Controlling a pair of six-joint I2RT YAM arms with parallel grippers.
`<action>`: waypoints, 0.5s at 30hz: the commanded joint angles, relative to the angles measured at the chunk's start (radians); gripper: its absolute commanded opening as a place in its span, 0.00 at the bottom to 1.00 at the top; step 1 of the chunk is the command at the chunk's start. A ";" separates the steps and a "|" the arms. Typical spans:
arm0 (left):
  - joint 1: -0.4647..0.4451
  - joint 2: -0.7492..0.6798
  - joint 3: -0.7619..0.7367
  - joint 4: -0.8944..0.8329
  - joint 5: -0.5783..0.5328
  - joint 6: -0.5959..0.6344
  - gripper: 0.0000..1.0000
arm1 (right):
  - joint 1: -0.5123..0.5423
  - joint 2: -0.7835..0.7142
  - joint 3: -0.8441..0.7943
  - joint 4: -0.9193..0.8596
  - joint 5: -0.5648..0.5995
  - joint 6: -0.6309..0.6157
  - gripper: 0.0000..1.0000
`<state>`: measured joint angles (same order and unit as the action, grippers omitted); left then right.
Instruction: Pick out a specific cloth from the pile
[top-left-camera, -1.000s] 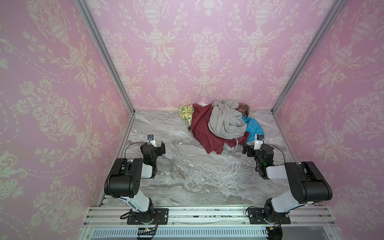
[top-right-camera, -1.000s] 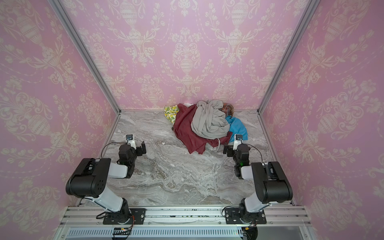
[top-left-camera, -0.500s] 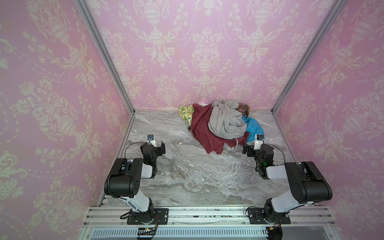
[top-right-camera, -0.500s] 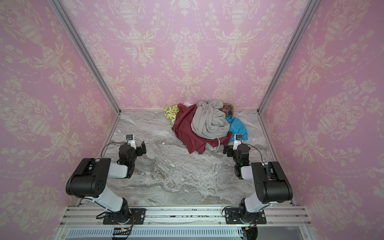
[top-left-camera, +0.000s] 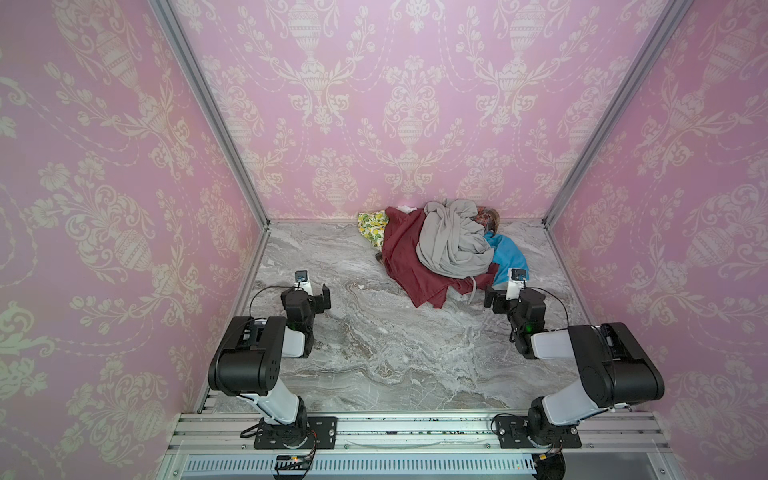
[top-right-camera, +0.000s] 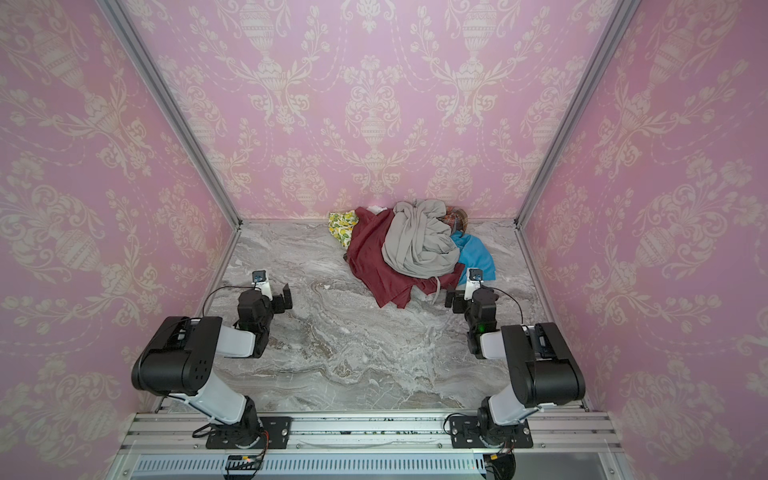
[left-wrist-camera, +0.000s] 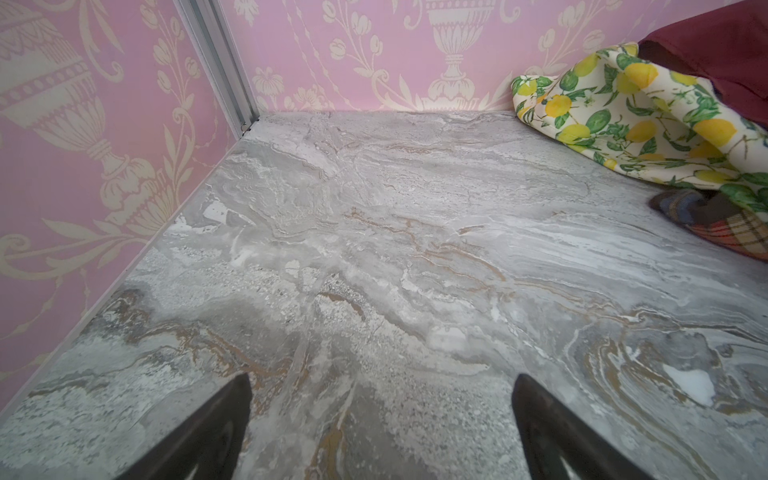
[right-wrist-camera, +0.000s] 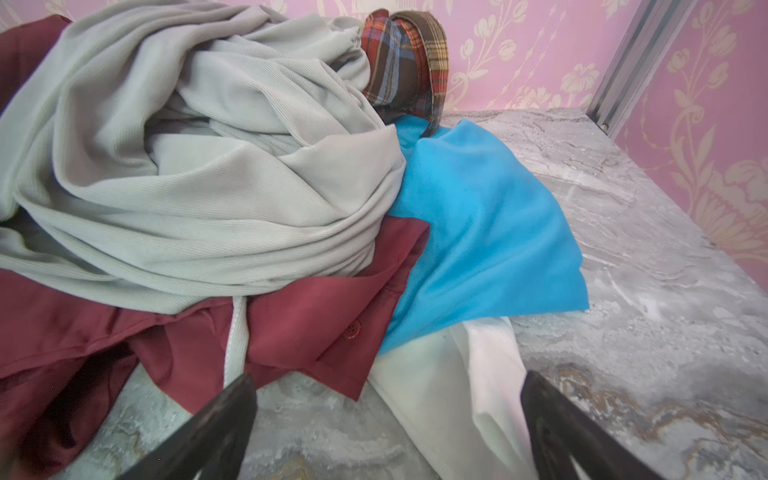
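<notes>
**Gently, by the loose white end**

The grey stone table (top-left-camera: 374, 345) is mostly bare. The pile (top-left-camera: 419, 270) sits at the back, close to the far wall. On top lies the big grey cloth (right-wrist-camera: 187, 187). It rests on the dark red cloth (right-wrist-camera: 316, 332) and the blue cloth (right-wrist-camera: 490, 232).

The white cloth (right-wrist-camera: 453, 395) is the one I want. Most of it is tucked under the blue and red ones. Only one end pokes out onto the table, right in front of my right gripper (right-wrist-camera: 388, 376). My right gripper and my left gripper (left-wrist-camera: 382, 376) are both wide open and hold nothing.

I think the white cloth is thin, soft, light and a bit slippery. I would pinch the loose end and pull slowly, because the cloths on top may drag along.
</notes>
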<state>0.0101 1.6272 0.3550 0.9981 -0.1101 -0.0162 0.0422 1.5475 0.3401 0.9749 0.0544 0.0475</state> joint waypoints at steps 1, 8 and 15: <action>-0.004 -0.012 -0.010 -0.001 -0.003 0.001 0.99 | 0.018 -0.008 -0.041 0.092 0.045 -0.033 1.00; -0.004 -0.010 -0.005 -0.006 0.001 0.001 0.99 | 0.059 -0.042 -0.127 0.230 0.099 -0.068 1.00; 0.018 -0.091 0.113 -0.279 0.016 -0.018 0.99 | 0.096 -0.098 -0.161 0.250 0.187 -0.084 1.00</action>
<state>0.0189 1.5974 0.4030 0.8696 -0.1074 -0.0166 0.1230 1.4670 0.1879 1.1755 0.1852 -0.0078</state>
